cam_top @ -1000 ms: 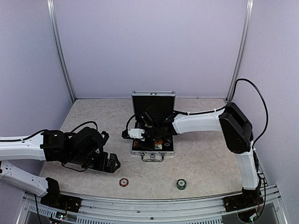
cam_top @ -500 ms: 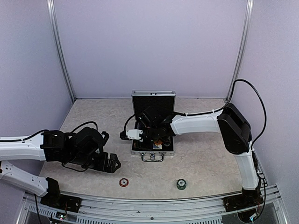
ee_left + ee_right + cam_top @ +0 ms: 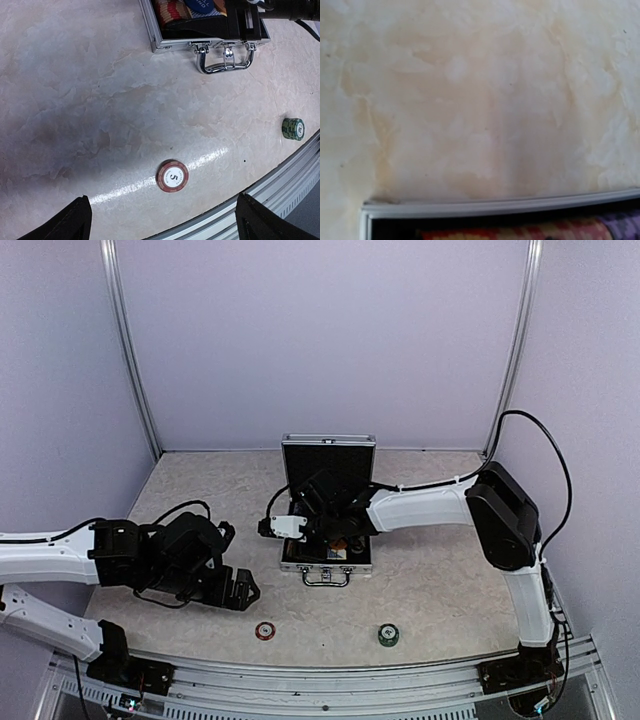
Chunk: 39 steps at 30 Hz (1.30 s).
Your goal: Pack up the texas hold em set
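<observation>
We saw the silver case [image 3: 327, 568] open mid-table, right gripper [image 3: 312, 525] above it, grip unreadable, left gripper [image 3: 161, 210] spread empty; a glancing pinch could skid the red chip [image 3: 265, 630] or green chip stack [image 3: 388, 635] onto the rail [image 3: 330, 668].

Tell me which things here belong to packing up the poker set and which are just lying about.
Part of the job:
- silver case, open
- chips already inside it
- red chip marked 5, out on the table
- green chip stack, out on the table

Just there:
- metal rail at the table's near edge
</observation>
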Motion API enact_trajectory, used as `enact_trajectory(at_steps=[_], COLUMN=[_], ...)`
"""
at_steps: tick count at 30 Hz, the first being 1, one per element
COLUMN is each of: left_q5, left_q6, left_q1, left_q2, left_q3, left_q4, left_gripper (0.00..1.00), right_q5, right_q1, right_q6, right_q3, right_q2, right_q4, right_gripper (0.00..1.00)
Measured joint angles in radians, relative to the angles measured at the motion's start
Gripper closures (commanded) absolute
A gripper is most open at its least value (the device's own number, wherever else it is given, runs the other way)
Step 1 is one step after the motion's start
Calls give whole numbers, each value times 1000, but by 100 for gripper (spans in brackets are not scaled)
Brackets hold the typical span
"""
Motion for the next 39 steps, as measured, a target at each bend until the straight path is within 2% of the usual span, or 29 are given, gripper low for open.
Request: enact_trajectory(at_steps=[4, 12, 15, 19, 24, 31, 39], left_q5=[7, 21, 30, 40, 38, 48, 64], left_q6=[4, 26, 38, 61, 89, 136, 206], left_q1=[0, -2, -8, -37, -92, -116, -103], left_q2=[3, 40, 62, 126, 250, 389, 506], left_q3=[-6, -17, -17, -13, 19, 56, 102], left_q4=[6, 11, 20, 22, 19, 27, 26], left_gripper=[1, 1, 1, 1, 1, 1, 17], right_q5=[7, -11, -23, 14, 142, 188, 132], right_q1=[-1, -2, -2, -3, -3, -3, -3], right_q6=[0, 18, 38, 103, 250, 518, 744], right_q3=[-5, -7, -7, -23, -151, -336, -586], right_q2=[-9, -74, -108, -169, -316, -541, -702], right_q4=[9, -19, -27, -8, 61, 101, 142], right_gripper=[27, 13, 1, 0, 0, 0, 0])
